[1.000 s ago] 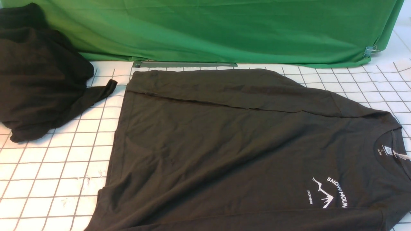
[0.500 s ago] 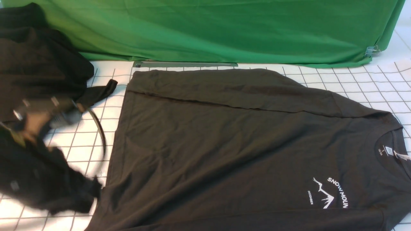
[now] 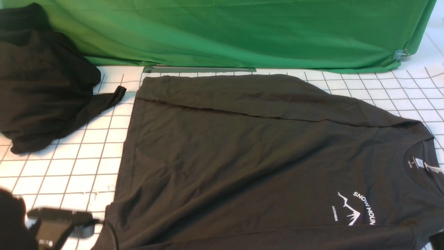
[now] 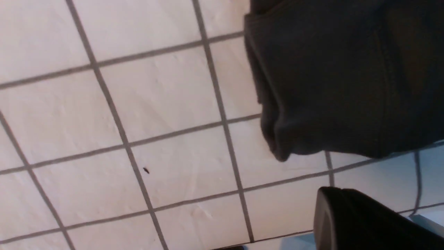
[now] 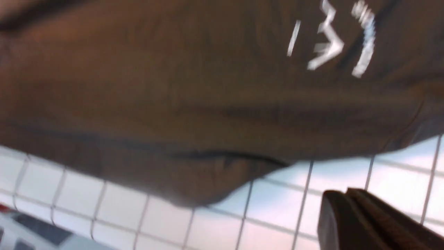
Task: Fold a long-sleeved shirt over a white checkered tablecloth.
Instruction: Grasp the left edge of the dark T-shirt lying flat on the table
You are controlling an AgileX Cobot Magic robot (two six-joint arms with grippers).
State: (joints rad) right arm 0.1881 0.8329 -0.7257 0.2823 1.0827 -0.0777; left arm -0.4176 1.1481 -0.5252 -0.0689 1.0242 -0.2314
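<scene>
- Shirt [image 3: 263,156] lies flat on tablecloth [image 3: 69,166], front up, collar [image 3: 425,163] toward the right.
- White logo [image 3: 353,208] on the chest, near-right.
- Sleeve [image 3: 249,95] folded along the body's far edge.
- Black cloth heap [image 3: 41,80] far left on tablecloth, apart from shirt, its back against green fabric [image 3: 242,31].
- Small clip [image 3: 400,55] at the fabric's right end.
- Left arm [image 3: 55,222], blurred, near-left corner, just beside the shirt's hem.

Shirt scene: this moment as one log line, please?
shirt spread on tablecloth | left end effector shut, empty | right end effector shut, empty
</scene>
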